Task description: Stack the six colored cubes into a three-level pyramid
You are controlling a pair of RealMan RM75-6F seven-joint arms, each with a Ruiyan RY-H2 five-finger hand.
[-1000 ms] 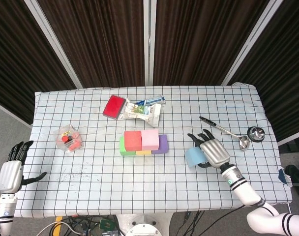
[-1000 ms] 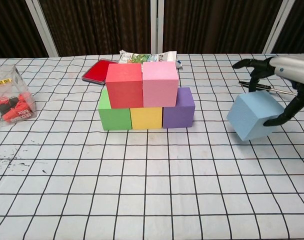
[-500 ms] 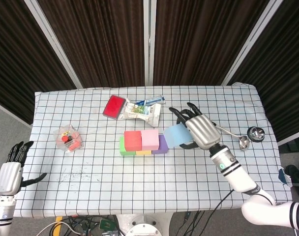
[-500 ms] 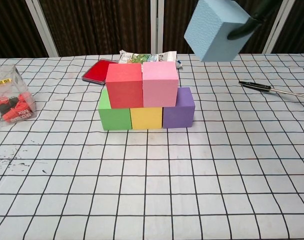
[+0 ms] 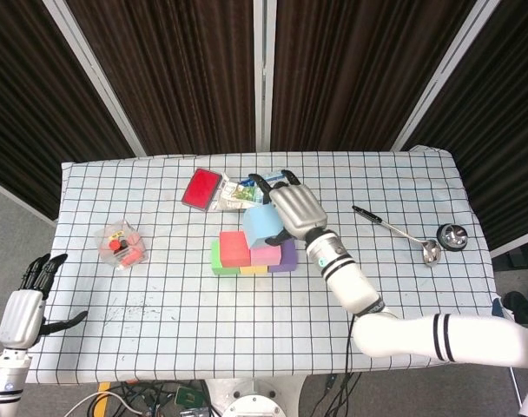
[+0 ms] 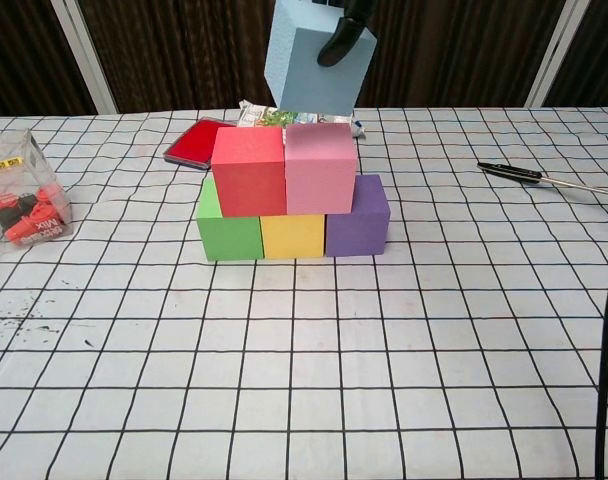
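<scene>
Right hand [image 5: 294,208] gripping the blue cube [image 6: 318,56], thumb across one face, other fingers over the top. Cube held in the air, tilted a little, above the pink cube [image 6: 321,168] and not touching it in the chest view. Five cubes on the table [image 5: 160,304]: green cube [image 6: 227,225], yellow cube [image 6: 292,234] and purple cube [image 6: 358,216] in a row, touching; red cube [image 6: 248,171] and pink cube side by side on top of them. Left hand [image 5: 25,308] low at the table's front left corner, holding nothing, fingers straight and apart, thumb out to the side; seen in the head view only.

Behind the stack, a red pad [image 5: 201,187] and a printed packet [image 5: 247,196]. At the left, a clear box [image 6: 19,200] with red and black small parts. At the right, a ladle [image 5: 396,230] with a dark handle, and near it a small metal cup [image 5: 451,235].
</scene>
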